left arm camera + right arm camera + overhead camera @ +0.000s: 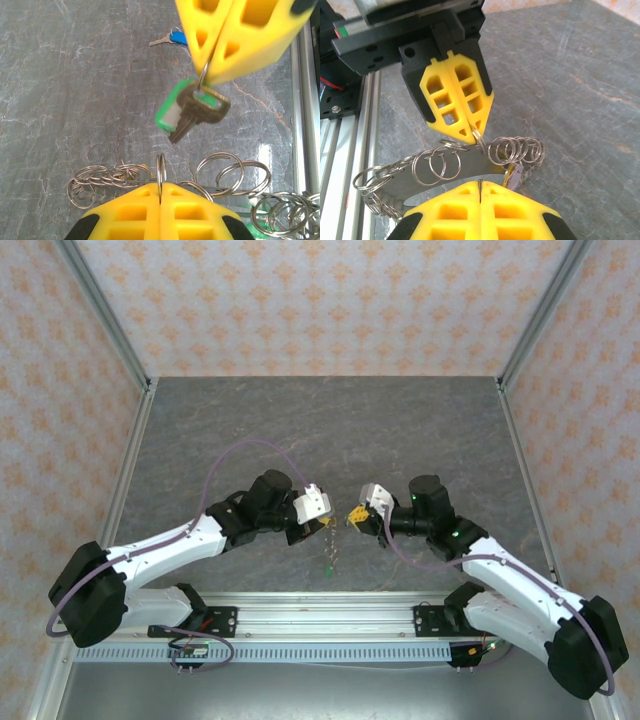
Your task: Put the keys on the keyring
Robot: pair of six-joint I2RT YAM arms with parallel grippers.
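Observation:
My left gripper (161, 186) is shut on one small split ring (161, 170) of the keyring (470, 167), a thin metal band strung with several wire rings. It hangs between the arms above the table (330, 552). My right gripper (206, 80) faces it, shut on the little loop of the green-tagged key (192, 112), which dangles just above the held ring without touching it. In the right wrist view my right gripper (480, 184) is closed at the bottom and my left gripper (472, 132) is closed above it. A yellow-orange tag (509, 175) hangs from the band. The blue-tagged key (172, 39) lies on the table.
The grey stone-patterned table (320, 430) stretches away behind both grippers. An aluminium rail (320, 615) carrying the arm bases runs along the near edge. Patterned walls close in the back and both sides. A small green piece (330, 573) hangs at the keyring's low end.

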